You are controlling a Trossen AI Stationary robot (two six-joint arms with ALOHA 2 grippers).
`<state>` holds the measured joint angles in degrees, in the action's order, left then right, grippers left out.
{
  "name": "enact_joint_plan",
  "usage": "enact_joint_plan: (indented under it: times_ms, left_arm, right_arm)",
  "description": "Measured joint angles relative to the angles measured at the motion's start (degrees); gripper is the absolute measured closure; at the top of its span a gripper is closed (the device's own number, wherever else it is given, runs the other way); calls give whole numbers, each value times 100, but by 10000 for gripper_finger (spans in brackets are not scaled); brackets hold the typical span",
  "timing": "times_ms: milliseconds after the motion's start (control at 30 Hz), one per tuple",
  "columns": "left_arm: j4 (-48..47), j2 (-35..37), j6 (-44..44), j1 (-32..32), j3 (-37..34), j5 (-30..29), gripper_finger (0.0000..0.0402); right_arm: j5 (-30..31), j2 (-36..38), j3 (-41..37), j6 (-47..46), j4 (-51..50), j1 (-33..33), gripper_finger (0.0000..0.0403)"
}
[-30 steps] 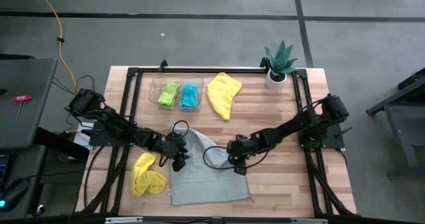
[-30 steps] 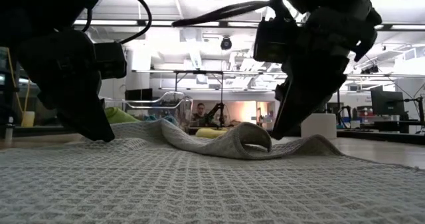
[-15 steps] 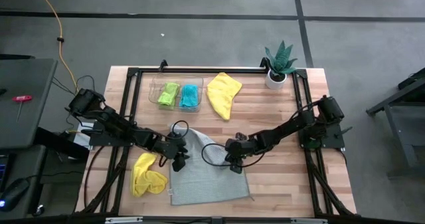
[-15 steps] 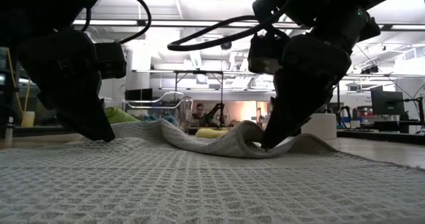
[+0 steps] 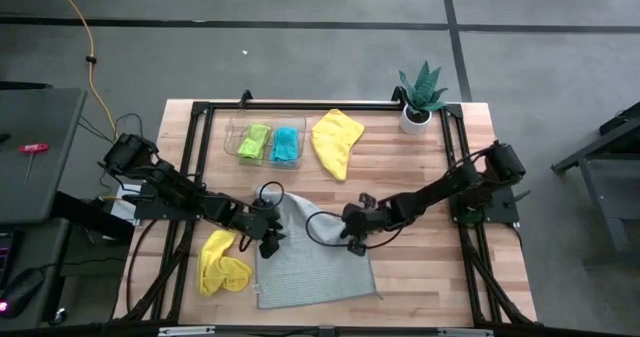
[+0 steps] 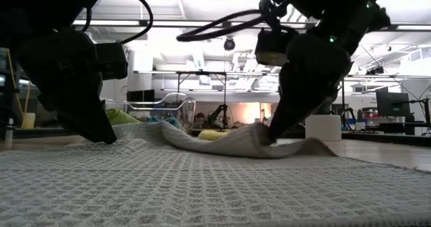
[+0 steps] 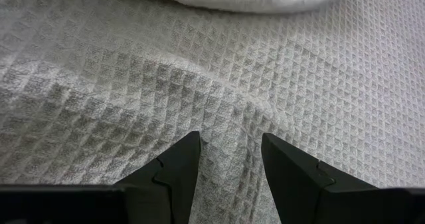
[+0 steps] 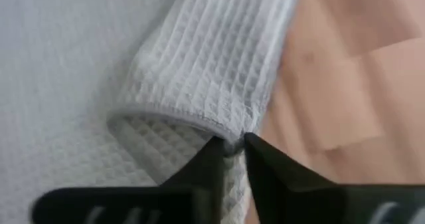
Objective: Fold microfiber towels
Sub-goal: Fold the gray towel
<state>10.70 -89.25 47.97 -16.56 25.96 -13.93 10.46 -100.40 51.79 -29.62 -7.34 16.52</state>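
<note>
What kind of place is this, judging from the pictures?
Most likely a robotics lab or workshop. A wooden table in a black frame stands on a bare grey floor, a desk with a monitor shows behind, and long ceiling lights run overhead.

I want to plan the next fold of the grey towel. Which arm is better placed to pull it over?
Probably the right. Its gripper is shut on the grey towel at its folded edge, while the left gripper rests open on the cloth, holding nothing.
</note>
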Motion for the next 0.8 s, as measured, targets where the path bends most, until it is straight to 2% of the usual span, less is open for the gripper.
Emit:
enact_joint_plan:
  times_ms: [67,133,233,433,600,800]
  left_arm:
    - [0,1,-2,0,0,-6,245]
    - [0,2,-8,0,0,-18,245]
    - [9,2,-13,0,0,-20,245]
    - [334,-3,-13,7,-15,34,245]
    - [1084,-23,-156,5,-12,560,245]
    - [850,-17,-774,17,140,918,245]
  right_arm:
    - [251,151,0,7,-174,-28,387]
    - [334,288,0,29,-412,-102,398]
    - [480,452,0,63,-877,-254,396]
    - [1167,786,0,447,-1670,-570,401]
    - [1301,885,0,773,-2235,-859,401]
    - [1332,887,0,825,-2369,-1143,398]
